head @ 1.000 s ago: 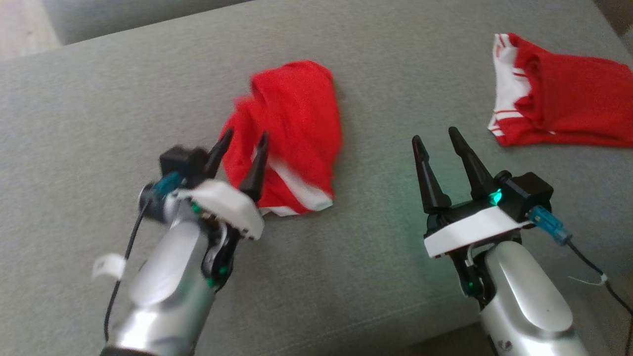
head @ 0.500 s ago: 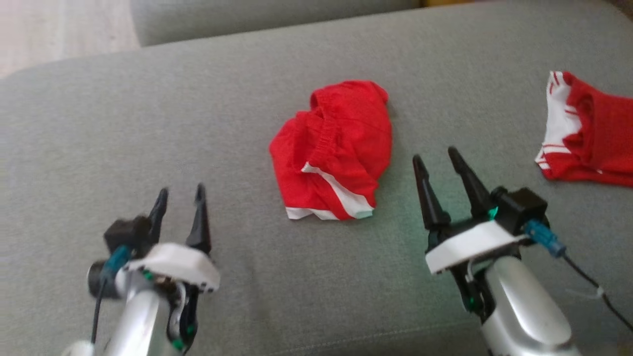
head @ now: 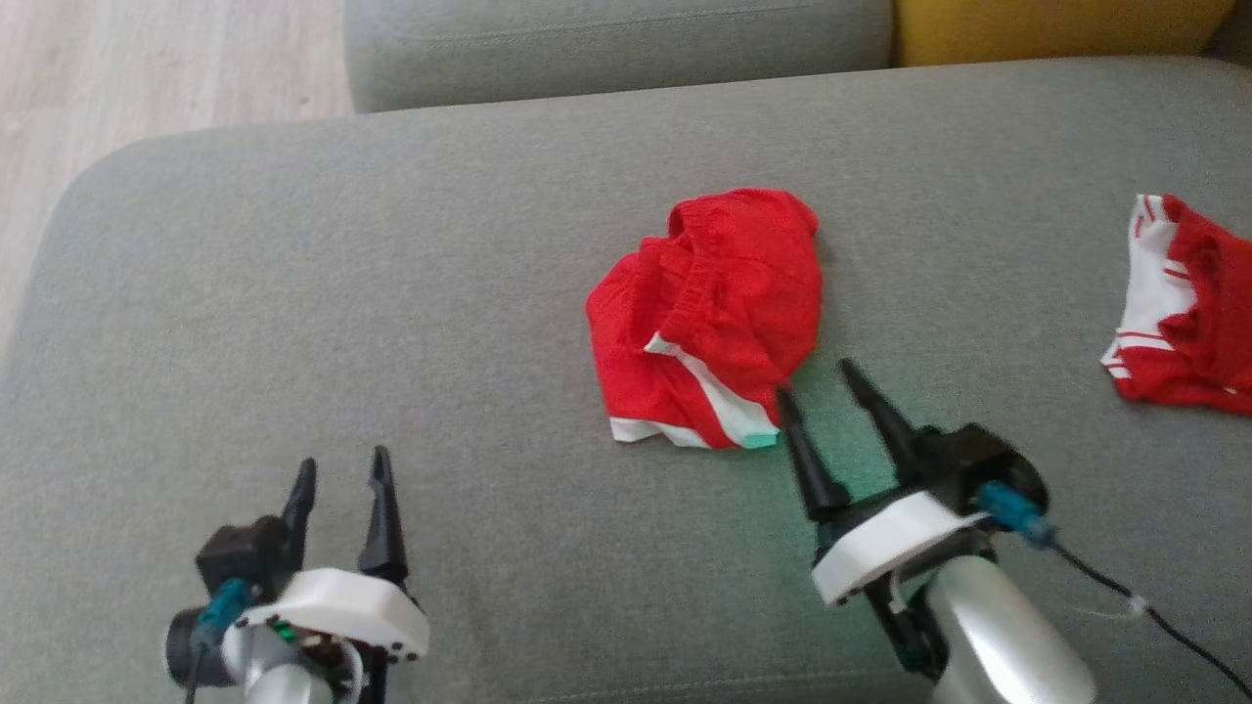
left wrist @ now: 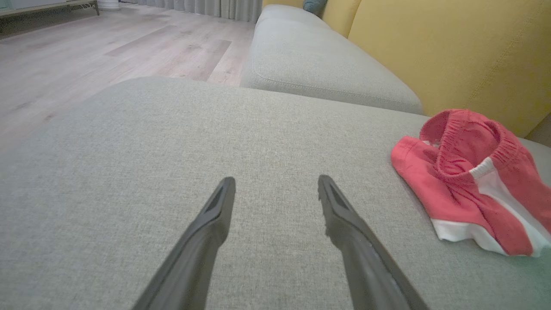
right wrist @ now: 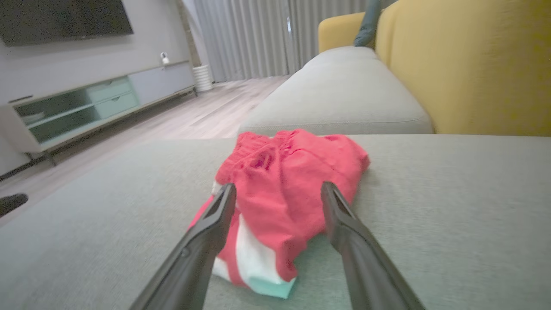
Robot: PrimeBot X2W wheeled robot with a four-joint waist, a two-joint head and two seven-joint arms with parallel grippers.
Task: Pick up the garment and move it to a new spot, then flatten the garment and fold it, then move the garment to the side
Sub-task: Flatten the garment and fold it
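left gripper has backed off the garment: a second ago its tips were over the near-left edge, now it sits low on my left, well apart from the cloth. the head camera has swung too, so the whole scene shift isn't the cloth moving. right gripper has closed in on the garment; half a second ago there was bare cushion between them.

state now:
- left fingers: spread to a moderate gap, nothing between them, over bare grey sofa cushion. in the left wrist view the garment lies off to the right of the fingers.
- right fingers: also spread, gripping nothing. in the head view one tip is right at the garment's near-right corner by the white hem; can't tell if it touches. in the right wrist view the two fingers frame the cloth, which lies just ahead.
- garment: red shorts with white trim, crumpled in a heap, elastic waistband up on top, lying about mid-cushion. not flattened, not folded.
- second red-and-white garment at the far right of the same cushion, well apart from both grippers.
- green glow on the cushion just beside the right gripper.
- another grey seat cushion and a yellow backrest lie beyond; wood floor at far left.
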